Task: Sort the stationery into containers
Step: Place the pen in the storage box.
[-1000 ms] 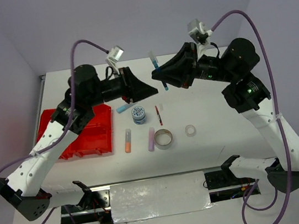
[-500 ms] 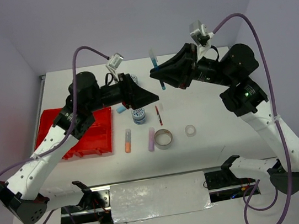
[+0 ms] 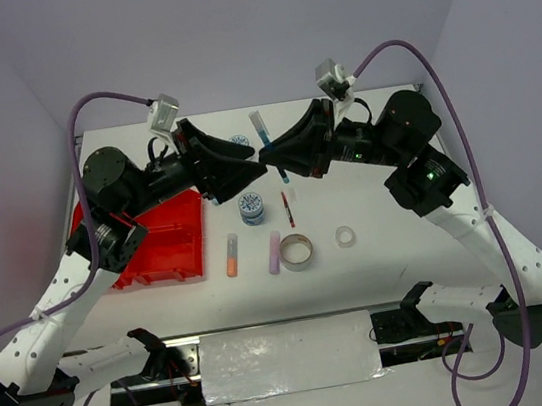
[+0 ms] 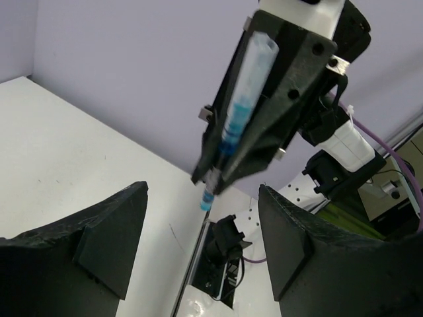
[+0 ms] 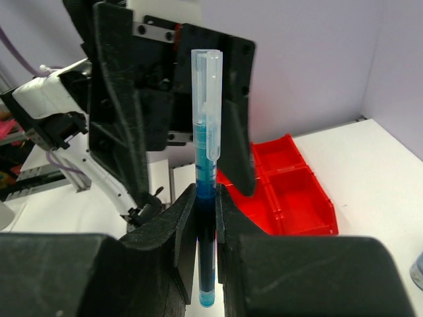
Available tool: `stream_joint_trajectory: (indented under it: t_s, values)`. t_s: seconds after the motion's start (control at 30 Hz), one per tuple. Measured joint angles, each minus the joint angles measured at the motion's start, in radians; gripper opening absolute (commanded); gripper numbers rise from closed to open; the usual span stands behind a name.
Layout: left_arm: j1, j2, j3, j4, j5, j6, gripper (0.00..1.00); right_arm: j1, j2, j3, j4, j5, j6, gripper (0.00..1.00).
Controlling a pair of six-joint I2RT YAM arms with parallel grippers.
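My right gripper [image 3: 270,155] is shut on the teal pen [image 3: 260,125] and holds it upright in the air above the back of the table. In the right wrist view the pen [image 5: 206,152] stands clamped between the fingers of the right gripper [image 5: 206,221]. My left gripper [image 3: 251,168] is open and empty, its tips facing the right gripper at close range. In the left wrist view the pen [image 4: 241,112] hangs above the gap of the left gripper [image 4: 201,244]. The red tray [image 3: 171,245] lies at the left, under the left arm. The light-blue stick is hidden.
On the table lie a blue-patterned tub [image 3: 251,207], a red pen [image 3: 288,209], an orange stick [image 3: 231,255], a lilac stick [image 3: 275,252], a grey tape ring [image 3: 296,252] and a clear tape ring [image 3: 346,237]. A second tub [image 3: 239,141] shows behind the left gripper.
Both grippers have moved left. The left gripper has risen a little and now faces the right gripper, which still holds the teal pen and has come close to it.
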Motion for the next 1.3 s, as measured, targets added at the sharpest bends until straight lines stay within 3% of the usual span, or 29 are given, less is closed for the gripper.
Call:
stream_joint_trajectory:
  t_s: [0.53, 0.77, 0.8, 0.87, 0.9, 0.93, 0.97, 1.0, 1.03, 1.07, 1.17, 1.3]
  values:
    - [0.032, 0.017, -0.031, 0.150, 0.002, -0.030, 0.63, 0.073, 0.023, -0.027, -0.003, -0.018, -0.002, 0.00]
    - [0.039, 0.032, -0.047, 0.202, 0.041, -0.062, 0.41, 0.079, 0.045, -0.027, -0.008, -0.012, -0.002, 0.00]
    - [0.039, 0.034, -0.051, 0.213, 0.047, -0.065, 0.31, 0.080, 0.047, -0.027, -0.007, -0.012, -0.001, 0.00]
    - [0.039, 0.034, -0.061, 0.232, 0.062, -0.079, 0.19, 0.081, 0.052, -0.027, -0.010, -0.008, 0.001, 0.00]
    - [0.039, 0.034, -0.065, 0.235, 0.066, -0.074, 0.06, 0.081, 0.056, -0.026, -0.012, -0.007, 0.008, 0.04]
    - [0.042, 0.035, -0.068, 0.240, 0.072, -0.076, 0.00, 0.081, 0.059, -0.024, -0.014, 0.000, 0.011, 0.12]
    - [0.046, 0.037, -0.069, 0.238, 0.074, -0.076, 0.00, 0.081, 0.061, -0.024, -0.016, 0.003, 0.014, 0.25]
    - [0.047, 0.039, -0.069, 0.235, 0.072, -0.075, 0.00, 0.081, 0.062, -0.023, -0.019, 0.004, 0.017, 0.48]
    - [0.048, 0.042, -0.068, 0.227, 0.069, -0.076, 0.00, 0.081, 0.063, -0.023, -0.021, 0.009, 0.019, 0.59]
    - [0.052, 0.047, -0.066, 0.212, 0.058, -0.075, 0.00, 0.082, 0.063, -0.023, -0.026, 0.011, 0.015, 0.99]
    - [0.075, 0.055, -0.045, 0.110, -0.014, -0.055, 0.00, 0.077, 0.061, -0.024, -0.046, 0.050, -0.017, 1.00]
    - [0.180, 0.058, -0.011, -0.083, -0.214, -0.058, 0.00, 0.033, 0.013, -0.102, -0.072, 0.135, -0.047, 1.00]
